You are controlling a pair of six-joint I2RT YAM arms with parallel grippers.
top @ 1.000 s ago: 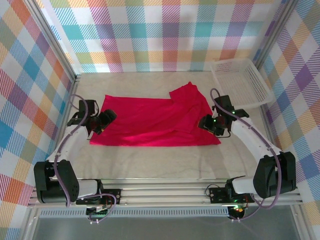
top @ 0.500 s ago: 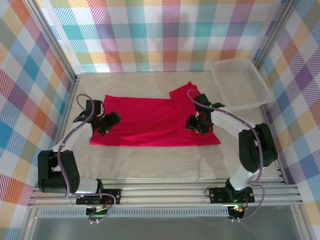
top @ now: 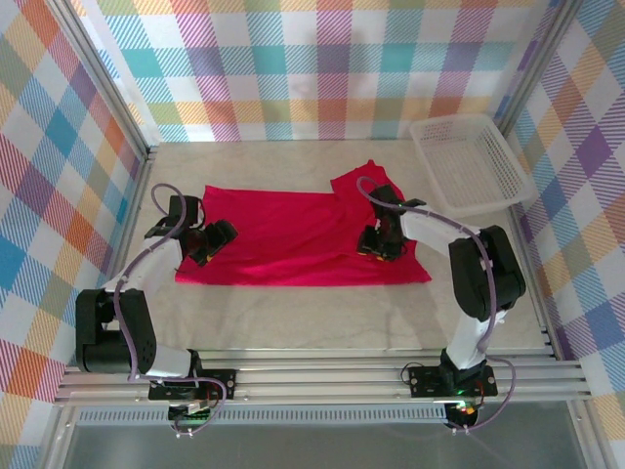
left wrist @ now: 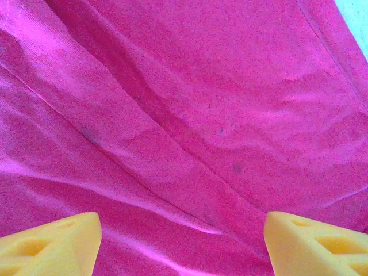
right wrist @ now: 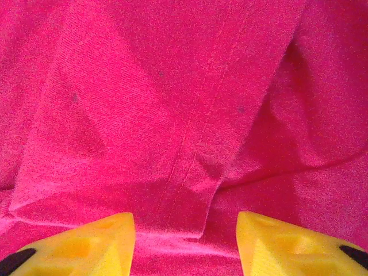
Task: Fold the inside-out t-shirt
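Note:
The inside-out t-shirt [top: 283,234] lies spread flat across the middle of the table, crimson, with a folded-over flap at its upper right [top: 366,186]. My left gripper [top: 211,242] hovers over the shirt's left edge. In the left wrist view the left gripper [left wrist: 183,247] is open, its yellow fingertips [left wrist: 49,244] wide apart above wrinkled fabric [left wrist: 190,115]. My right gripper [top: 374,241] is over the shirt's right part. In the right wrist view the right gripper [right wrist: 187,241] is open, and a folded edge with a stitched seam [right wrist: 195,167] lies between its fingertips [right wrist: 290,244].
A white mesh basket [top: 471,161] sits at the back right corner, tilted against the wall. Checked walls [top: 312,68] enclose the table on three sides. Bare tabletop [top: 312,322] runs between the shirt's near edge and the arm bases.
My right gripper has moved left from the shirt's right edge onto the folded part. My left gripper has shifted only slightly, still over the shirt's left edge. The shirt lies as before.

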